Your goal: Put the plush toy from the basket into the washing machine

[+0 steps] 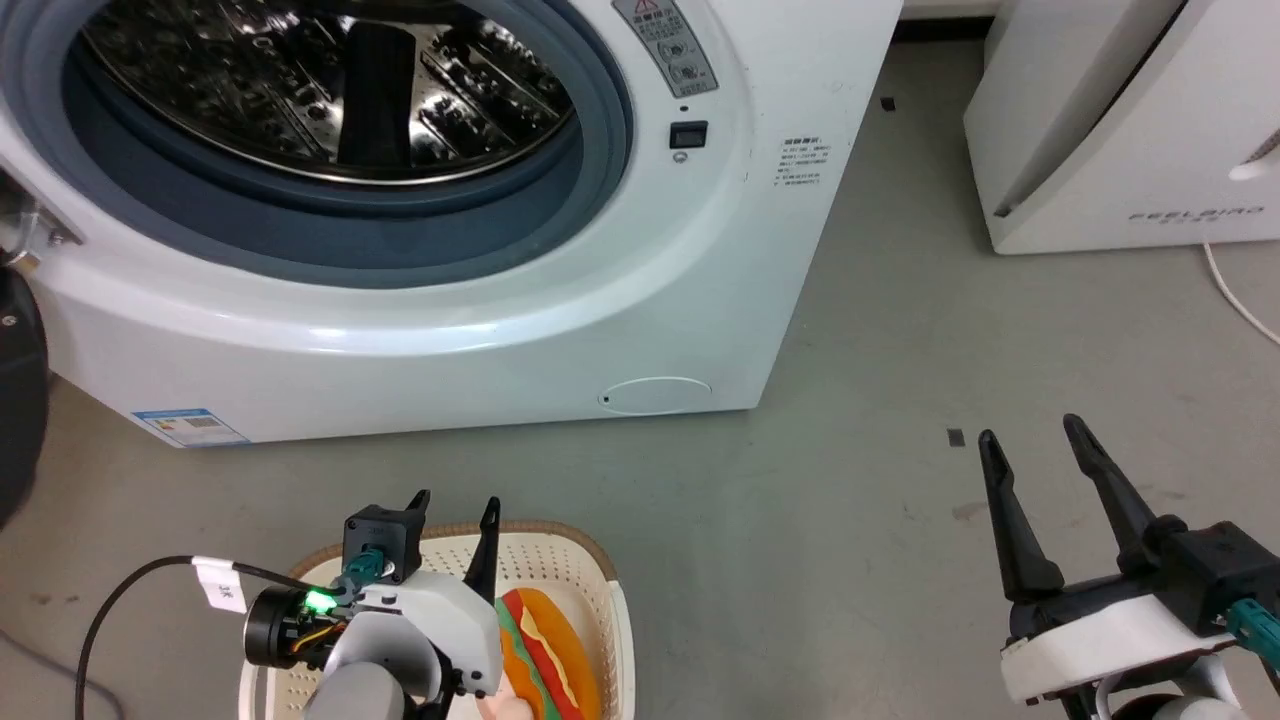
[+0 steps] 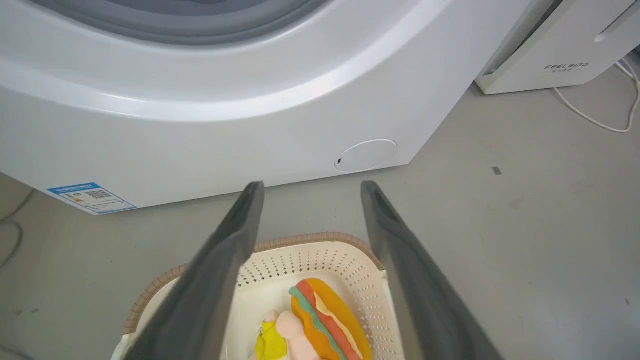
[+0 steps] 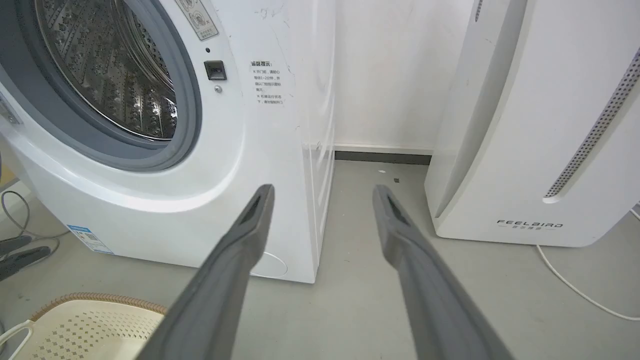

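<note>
One washing machine (image 1: 400,350), white front-loader, porthole open: one grey gasket (image 1: 590,160) and one shiny perforated drum (image 1: 300,80) are in sight, with nothing seen inside. There is one blue label (image 1: 190,425) at its lower left front corner and one round cover (image 1: 655,395) low on its front.

One basket (image 1: 588,548), cream with a brown rim, sits on the grey floor (image 1: 880,500) just in front of the washing machine, apart from it.

One plush toy (image 1: 545,650), burger-shaped, lies inside the basket, on edge along the wall at the robot's right. In the left wrist view its pink limbs and yellow part show beside the bun.

Two grippers, two dark fingers each. The left gripper (image 1: 455,502) is in front of the washing machine, over the basket, fingers spread wide and holding nothing. The toy sits lower down between them; whether they touch it cannot be told. One black cable (image 1: 110,610) runs from this wrist.

The right gripper (image 1: 1030,430) is over bare floor off the washing machine's right front corner, well apart from the basket, fingers spread wide and empty.

One white slanted appliance (image 1: 1100,130) stands to the right of the washing machine with a floor gap between them. One white cord (image 1: 1235,300) lies on the floor by it.
</note>
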Motion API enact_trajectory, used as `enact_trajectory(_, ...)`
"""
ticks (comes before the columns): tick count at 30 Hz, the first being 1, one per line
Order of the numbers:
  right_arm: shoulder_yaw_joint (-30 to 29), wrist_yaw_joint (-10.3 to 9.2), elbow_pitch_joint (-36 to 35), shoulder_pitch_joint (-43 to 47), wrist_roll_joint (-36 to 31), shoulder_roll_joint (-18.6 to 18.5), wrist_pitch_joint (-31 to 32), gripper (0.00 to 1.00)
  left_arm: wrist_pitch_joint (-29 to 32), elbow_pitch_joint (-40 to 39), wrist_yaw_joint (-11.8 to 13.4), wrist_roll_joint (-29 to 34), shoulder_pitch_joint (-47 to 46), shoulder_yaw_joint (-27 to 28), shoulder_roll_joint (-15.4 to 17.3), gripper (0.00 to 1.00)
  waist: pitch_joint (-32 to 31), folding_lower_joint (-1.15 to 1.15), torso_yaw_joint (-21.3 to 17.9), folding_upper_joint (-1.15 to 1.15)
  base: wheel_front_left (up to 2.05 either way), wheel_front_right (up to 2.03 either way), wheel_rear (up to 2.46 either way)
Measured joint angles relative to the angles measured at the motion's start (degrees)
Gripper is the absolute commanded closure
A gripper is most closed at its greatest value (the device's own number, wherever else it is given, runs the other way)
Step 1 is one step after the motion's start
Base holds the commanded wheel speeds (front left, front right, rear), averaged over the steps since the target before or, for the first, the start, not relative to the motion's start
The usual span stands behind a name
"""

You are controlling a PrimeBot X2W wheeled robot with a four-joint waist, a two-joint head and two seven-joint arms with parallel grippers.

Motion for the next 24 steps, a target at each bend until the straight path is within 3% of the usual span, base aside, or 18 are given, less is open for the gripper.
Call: enact_trajectory(24,-1.7,0.0,-2.3,-1.7,1.7,0.0,-2.8,0.0,6.2,16.4,-1.4,-4.8,-7.0,-3.4,3.6,0.0,10.7,0.0,-2.5,0.0,0.0,0.0,0.0)
